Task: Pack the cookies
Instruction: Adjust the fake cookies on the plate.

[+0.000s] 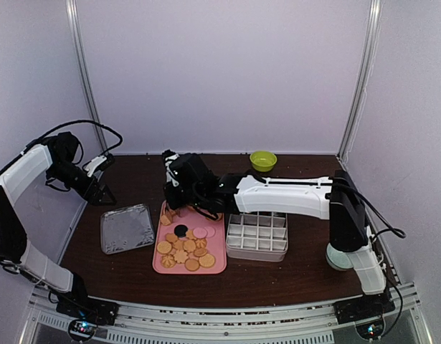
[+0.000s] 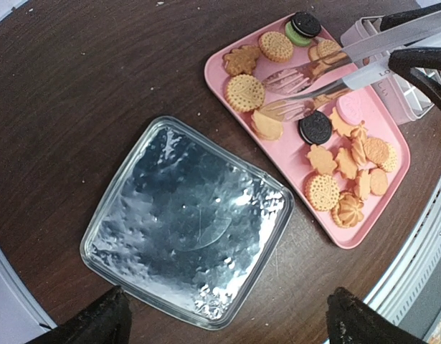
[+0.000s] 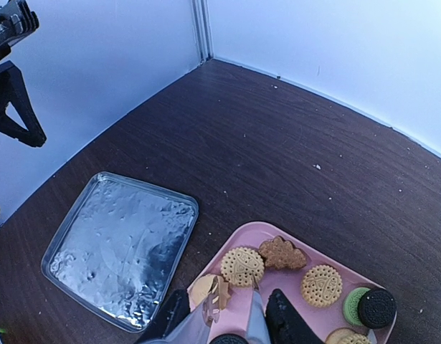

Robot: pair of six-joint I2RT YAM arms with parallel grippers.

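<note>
Two blades of the metal tongs (image 2: 299, 75), clamped in the right gripper (image 3: 227, 319), reach among the cookies (image 2: 245, 92) on the pink tray (image 2: 286, 152), centre frame. Picking looks under way, next needing a squeeze, then a carry right to the divided box (image 1: 257, 235). The left gripper (image 1: 97, 188) gapes near the foil tray (image 1: 127, 228); dark table (image 1: 299, 272), pale walls.

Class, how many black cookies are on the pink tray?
2. One black cookie sits in a corner of the tray, against a green cookie; the other lies mid-tray by the tongs. The tongs may hide more.
</note>
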